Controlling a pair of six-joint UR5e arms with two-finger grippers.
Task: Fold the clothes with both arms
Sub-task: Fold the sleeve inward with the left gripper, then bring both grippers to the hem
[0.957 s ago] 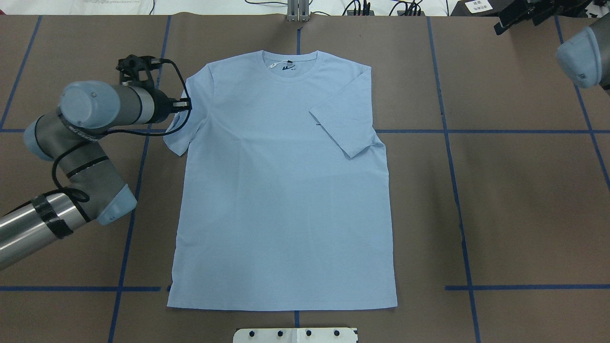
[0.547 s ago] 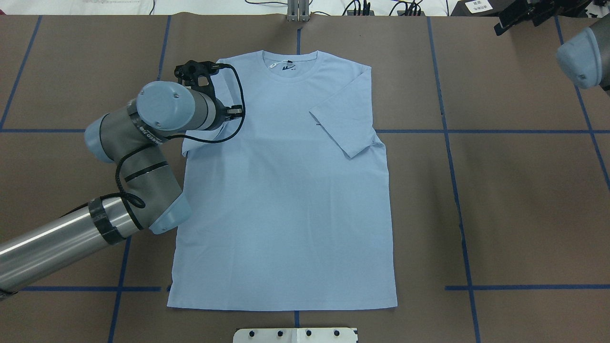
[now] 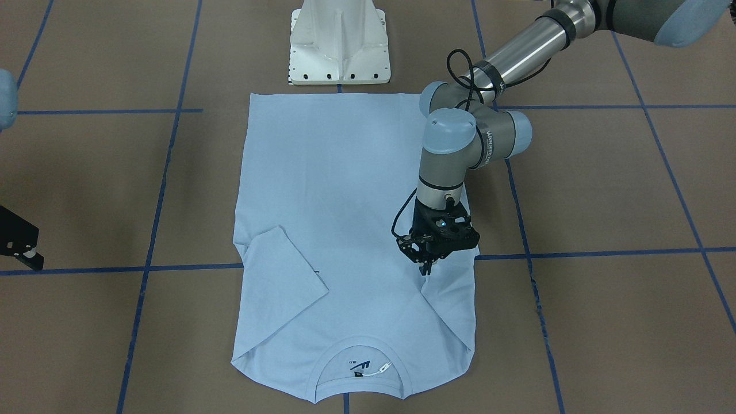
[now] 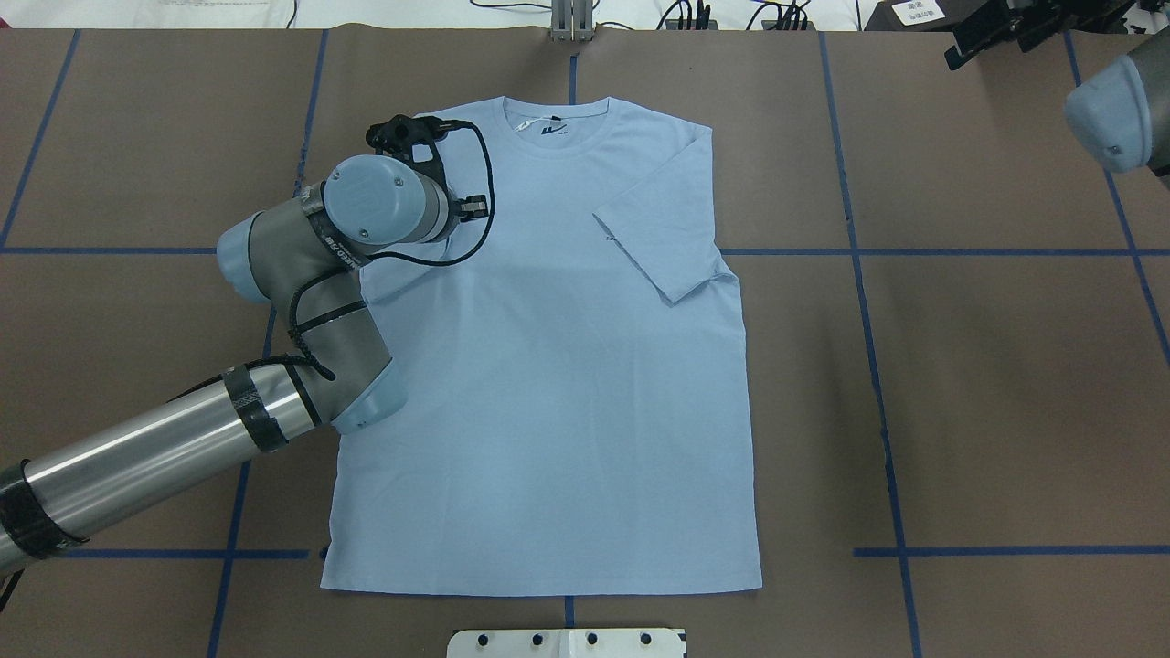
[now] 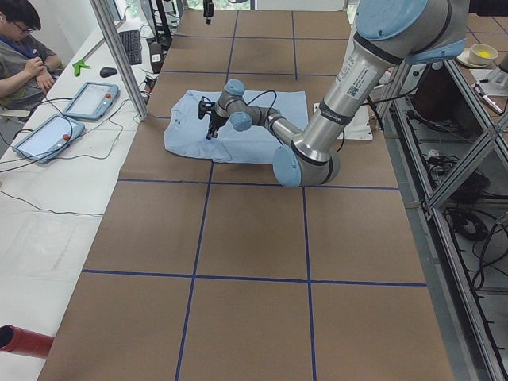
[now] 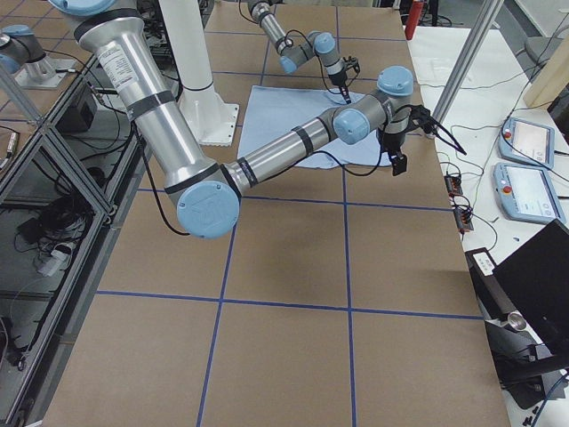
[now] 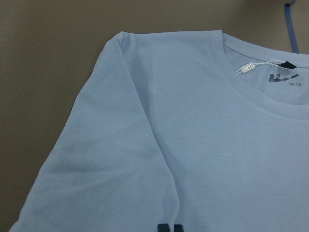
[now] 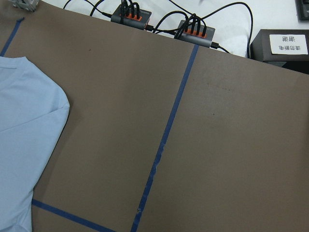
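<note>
You have the light blue short-sleeved T-shirt (image 4: 548, 411) lying flat and face up in the middle of the overhead view. Its ribbed round collar (image 4: 555, 128) is towards the top of the frame and its straight hem near the bottom. Inside the collar you can see the dark neck label (image 7: 282, 78) with the thin white tag (image 7: 251, 67) just beside it. In the overhead view the sleeve on the right of the frame (image 4: 663, 233) is folded in and lies across the body of the shirt. In the front-facing view the other sleeve (image 3: 451, 313), at the right of the frame, is drawn in over the body as well. The black two-fingered left gripper (image 3: 427, 269) is clenched on that sleeve's tip, pointing down at a slant with its fingertips (image 7: 163, 227) close together on the cloth. The silver-grey left arm with light blue joint caps (image 4: 302, 265) comes in from the lower left of the overhead view and hides the shoulder. The black right gripper (image 4: 996, 29) sits at the upper right corner of that view, well apart from the shirt, and you cannot tell whether it is spread or closed. Everything rests on the brown paper-covered table crossed by blue tape lines (image 4: 1005, 366). The white pedestal base (image 3: 339, 43) stands just above the hem in the front-facing view. A seated person (image 5: 20, 55) shows at the upper left of the left side view.
</note>
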